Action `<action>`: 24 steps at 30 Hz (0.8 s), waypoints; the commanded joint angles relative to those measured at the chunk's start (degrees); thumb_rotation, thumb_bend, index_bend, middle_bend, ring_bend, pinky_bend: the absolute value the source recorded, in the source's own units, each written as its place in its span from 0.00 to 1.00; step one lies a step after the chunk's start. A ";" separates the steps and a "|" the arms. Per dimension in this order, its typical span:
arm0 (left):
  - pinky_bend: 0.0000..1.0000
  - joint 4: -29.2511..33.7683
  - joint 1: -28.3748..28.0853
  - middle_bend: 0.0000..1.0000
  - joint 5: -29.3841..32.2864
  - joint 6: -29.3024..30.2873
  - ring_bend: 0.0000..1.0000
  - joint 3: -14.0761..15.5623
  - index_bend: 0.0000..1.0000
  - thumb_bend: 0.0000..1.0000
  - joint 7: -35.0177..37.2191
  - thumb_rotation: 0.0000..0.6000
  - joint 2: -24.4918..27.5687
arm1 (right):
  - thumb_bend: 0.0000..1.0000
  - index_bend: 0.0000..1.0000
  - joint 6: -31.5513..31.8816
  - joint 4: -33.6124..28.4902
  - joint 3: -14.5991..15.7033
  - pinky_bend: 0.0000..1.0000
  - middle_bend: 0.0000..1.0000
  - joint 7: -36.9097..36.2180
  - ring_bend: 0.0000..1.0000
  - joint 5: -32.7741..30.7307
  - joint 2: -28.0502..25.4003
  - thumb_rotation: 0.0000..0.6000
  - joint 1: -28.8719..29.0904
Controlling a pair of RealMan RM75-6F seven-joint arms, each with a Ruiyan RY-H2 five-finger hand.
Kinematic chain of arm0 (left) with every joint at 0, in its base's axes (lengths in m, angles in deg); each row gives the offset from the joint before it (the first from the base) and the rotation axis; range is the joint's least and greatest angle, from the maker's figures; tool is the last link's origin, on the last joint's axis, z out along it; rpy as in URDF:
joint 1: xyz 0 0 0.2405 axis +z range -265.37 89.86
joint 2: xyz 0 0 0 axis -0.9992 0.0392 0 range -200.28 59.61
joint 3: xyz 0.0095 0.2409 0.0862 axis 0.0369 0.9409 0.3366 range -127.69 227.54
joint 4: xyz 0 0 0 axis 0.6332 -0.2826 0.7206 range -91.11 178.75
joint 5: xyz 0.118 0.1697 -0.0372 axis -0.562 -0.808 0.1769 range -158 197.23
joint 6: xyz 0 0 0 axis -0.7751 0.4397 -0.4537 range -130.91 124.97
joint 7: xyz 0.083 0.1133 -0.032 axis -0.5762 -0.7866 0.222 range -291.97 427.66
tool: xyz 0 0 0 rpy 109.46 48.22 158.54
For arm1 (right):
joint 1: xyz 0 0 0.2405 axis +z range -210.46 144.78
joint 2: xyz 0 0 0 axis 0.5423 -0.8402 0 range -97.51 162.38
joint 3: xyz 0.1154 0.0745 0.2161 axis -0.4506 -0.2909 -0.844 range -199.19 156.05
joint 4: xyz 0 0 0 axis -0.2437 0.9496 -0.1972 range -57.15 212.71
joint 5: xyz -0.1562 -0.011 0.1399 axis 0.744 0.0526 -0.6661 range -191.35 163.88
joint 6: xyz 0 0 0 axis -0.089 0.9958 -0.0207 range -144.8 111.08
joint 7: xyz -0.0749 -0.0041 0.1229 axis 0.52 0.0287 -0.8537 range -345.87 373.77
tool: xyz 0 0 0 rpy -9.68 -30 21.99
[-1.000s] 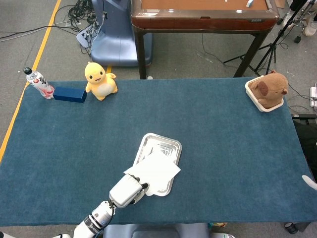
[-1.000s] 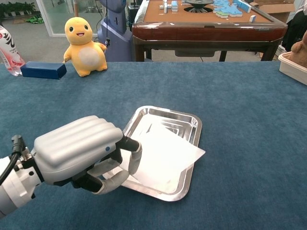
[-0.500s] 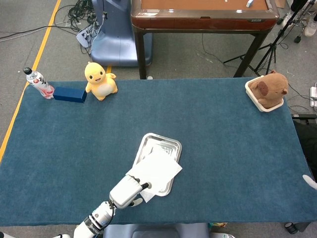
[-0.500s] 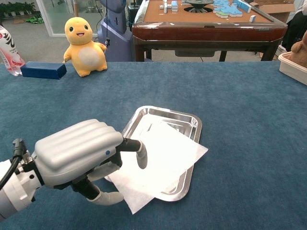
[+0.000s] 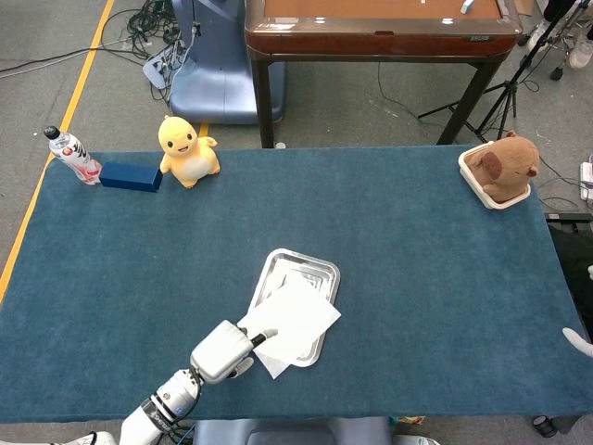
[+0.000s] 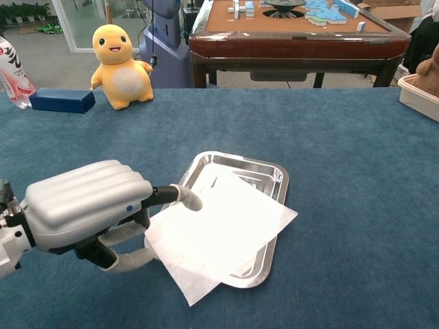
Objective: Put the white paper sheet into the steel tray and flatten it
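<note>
The white paper sheet [image 5: 291, 323] [image 6: 221, 234] lies skewed over the near half of the steel tray [image 5: 308, 259] [image 6: 276, 171]. Its near-left corner spreads past the rim onto the blue cloth. My left hand [image 5: 220, 350] [image 6: 86, 209] hovers just left of the sheet. One finger [image 6: 184, 197] reaches to the paper's left edge, the thumb lies low beside it, and nothing is gripped. A pale sliver at the right edge of the head view may be my right hand [image 5: 577, 342]; its fingers are hidden.
A yellow plush toy [image 5: 188, 150], a blue box [image 5: 131, 175] and a bottle [image 5: 72, 155] stand at the far left. A brown plush in a white bin [image 5: 500, 171] sits at the far right. A wooden table [image 5: 380, 23] stands beyond.
My left hand has let go of the paper and drawn back left. The sheet dropped and spread flatter across the tray, with its near corner out on the cloth.
</note>
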 commanded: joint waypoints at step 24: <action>0.83 5.75 -9.35 1.00 7.29 -14.62 0.78 -2.35 0.18 0.81 -13.55 1.00 9.52 | 0.00 0.20 -0.20 0.22 -0.16 0.33 0.30 -0.39 0.16 -0.42 -0.03 1.00 0.06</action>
